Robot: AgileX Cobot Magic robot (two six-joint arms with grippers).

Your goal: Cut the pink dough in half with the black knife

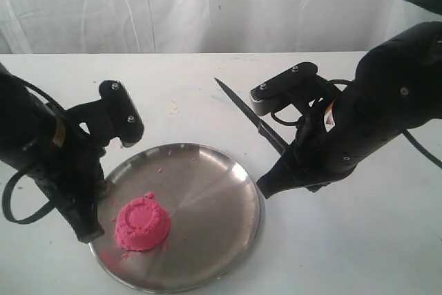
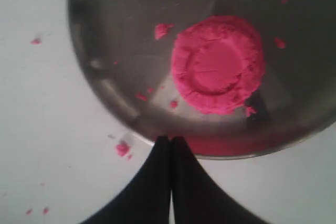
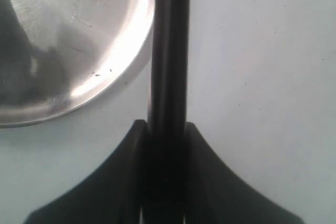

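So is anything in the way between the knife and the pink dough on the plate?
Nothing visible. The black knife, held by the right gripper, sits beyond the plate rim; bare steel lies between it and the pink dough.

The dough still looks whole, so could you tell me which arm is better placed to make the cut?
The right arm: its fingers are shut on the knife, beside the plate. The left fingers are shut and empty, near the dough.
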